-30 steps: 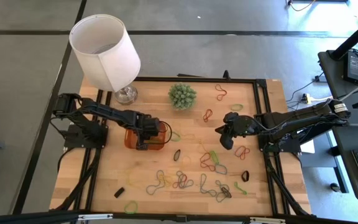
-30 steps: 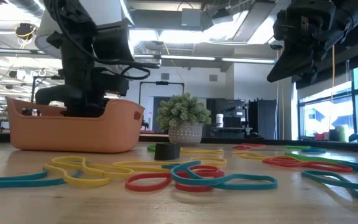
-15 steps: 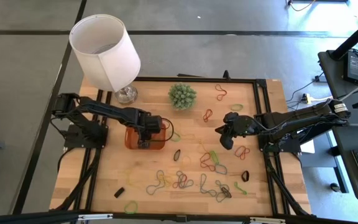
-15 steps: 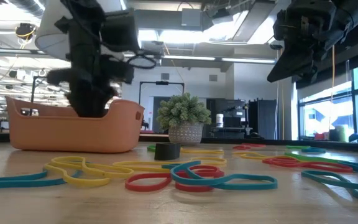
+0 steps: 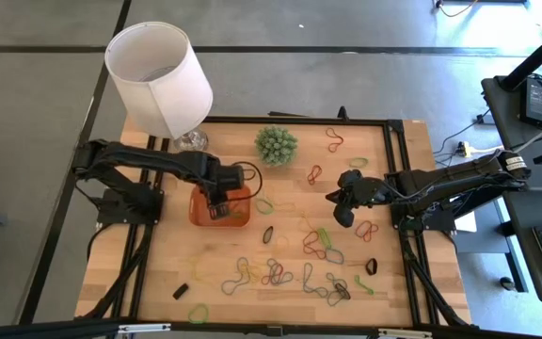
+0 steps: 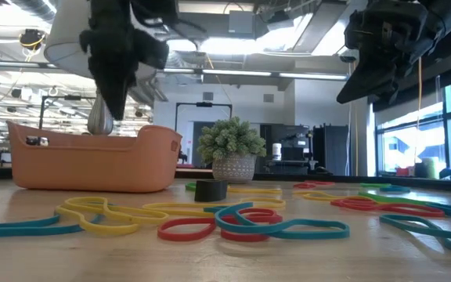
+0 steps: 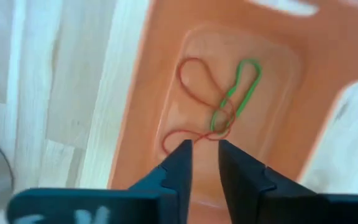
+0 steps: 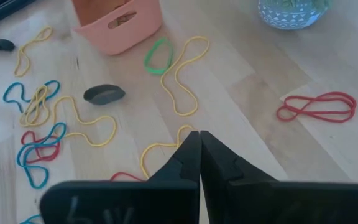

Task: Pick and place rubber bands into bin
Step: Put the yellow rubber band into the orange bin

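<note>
- On the table (image 5: 158,273): bin (image 5: 220,216) left of centre, lamp (image 5: 161,78) behind it at the back left corner
- Potted plant (image 5: 276,144) at the back centre, right of the lamp
- Rubber bands (image 5: 280,273) scattered over the front and right half, some close to the bin; two more inside the bin (image 7: 219,106)
- Left tool (image 5: 218,201) above the bin
- Right tool (image 5: 339,202) above the table right of centre

I've got the wooden table (image 5: 158,273) carrying the orange bin (image 5: 220,209), a lamp (image 5: 188,141), a small potted plant (image 5: 277,145) and coloured rubber bands (image 5: 280,275) scattered across its middle and near edge.
</note>
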